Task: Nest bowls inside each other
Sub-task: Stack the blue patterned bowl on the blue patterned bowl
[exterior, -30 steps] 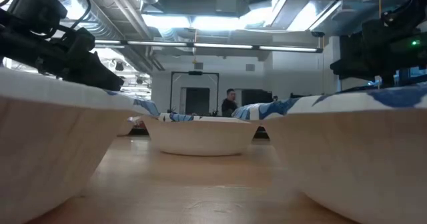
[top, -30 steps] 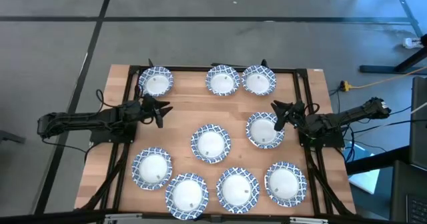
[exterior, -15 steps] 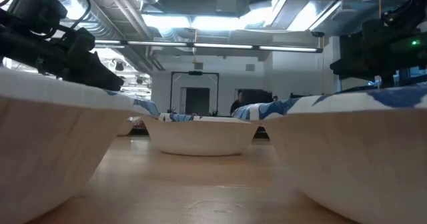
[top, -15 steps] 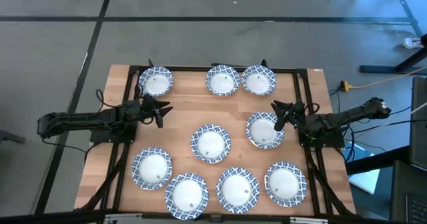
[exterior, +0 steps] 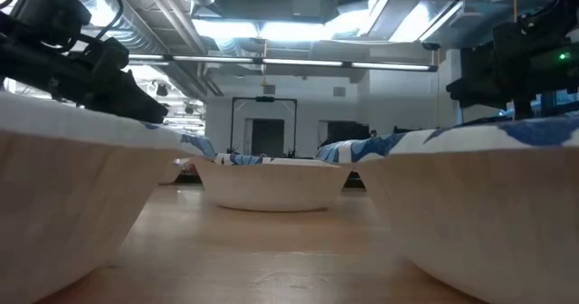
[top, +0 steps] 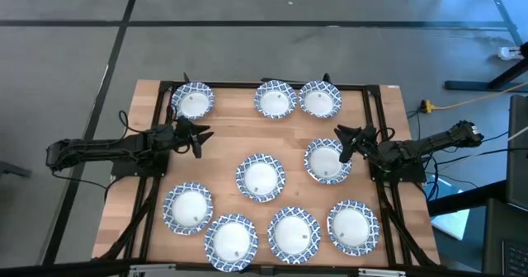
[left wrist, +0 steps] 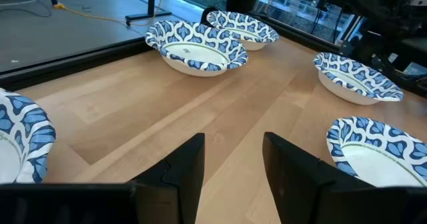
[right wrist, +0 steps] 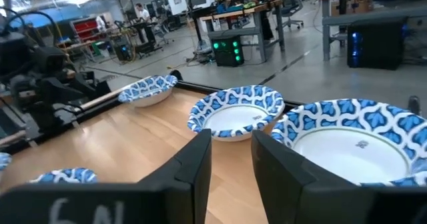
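Tabletop [top: 223, 141]: light wood planks, sitting inside a black metal frame [top: 264, 85] that is running along its edges.
Floor [top: 74, 63]: grey, with dark lines crossing it around the tabletop.
Cables [top: 462, 102]: a yellow one and black ones are trailing over the floor at the right side.
Ceiling [exterior: 289, 19]: bright light strips and ducts are showing overhead.
Doorway [exterior: 262, 132]: a dark frame is standing at the far wall.

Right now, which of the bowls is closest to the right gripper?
The bowl on the table's right side, just right of the centre bowl. The right gripper hangs over its rim; every other bowl lies clearly farther off.
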Tool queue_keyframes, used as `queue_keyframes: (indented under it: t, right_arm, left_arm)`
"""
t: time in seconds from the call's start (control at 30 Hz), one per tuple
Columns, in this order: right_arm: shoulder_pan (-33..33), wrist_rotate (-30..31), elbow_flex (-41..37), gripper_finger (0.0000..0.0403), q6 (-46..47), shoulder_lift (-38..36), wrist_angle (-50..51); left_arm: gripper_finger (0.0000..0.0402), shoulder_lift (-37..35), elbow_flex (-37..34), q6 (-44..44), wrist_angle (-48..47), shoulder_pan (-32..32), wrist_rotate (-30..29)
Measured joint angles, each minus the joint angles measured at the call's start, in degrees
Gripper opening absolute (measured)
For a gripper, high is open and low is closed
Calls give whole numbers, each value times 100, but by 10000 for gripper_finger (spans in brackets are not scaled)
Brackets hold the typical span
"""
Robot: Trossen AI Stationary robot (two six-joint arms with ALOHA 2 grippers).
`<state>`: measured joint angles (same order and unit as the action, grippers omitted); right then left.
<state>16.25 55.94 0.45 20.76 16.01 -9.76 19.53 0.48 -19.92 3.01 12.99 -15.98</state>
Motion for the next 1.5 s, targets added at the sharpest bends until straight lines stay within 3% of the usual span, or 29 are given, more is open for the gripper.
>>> queue_keyframes:
  t: [0.13, 0.43, 0.7, 0.83, 1.07, 1.3, 1.5]
  right_arm:
    - [0, 1, 0, 132, -162, 0, -141]
    - [0, -12, 0, 238, 82, -2, -412]
    - [0, 116, 18, 252, 361, -2, -736]
    - [0, -399, 413, 249, -193, 61, -624]
    - [2, -1269, 1955, 248, -380, 793, 1187]
    - [2, -1589, 3686, 248, 319, 2164, 3885]
    - [2, -2324, 4504, 248, 1056, 3014, 4900]
  left_arm:
    - [146, -1, 0, 0, 0, -1, 1]
    - [146, 0, -1, 0, 1, -1, 1]
    - [146, 0, 0, 0, 0, -1, 1]
    - [146, 1, 0, 0, 1, 0, 0]
    - [146, 2, -1, 0, 2, 0, -1]
    - [146, 1, 1, 0, 2, 0, 1]
    - [146, 2, -1, 0, 2, 0, 1]
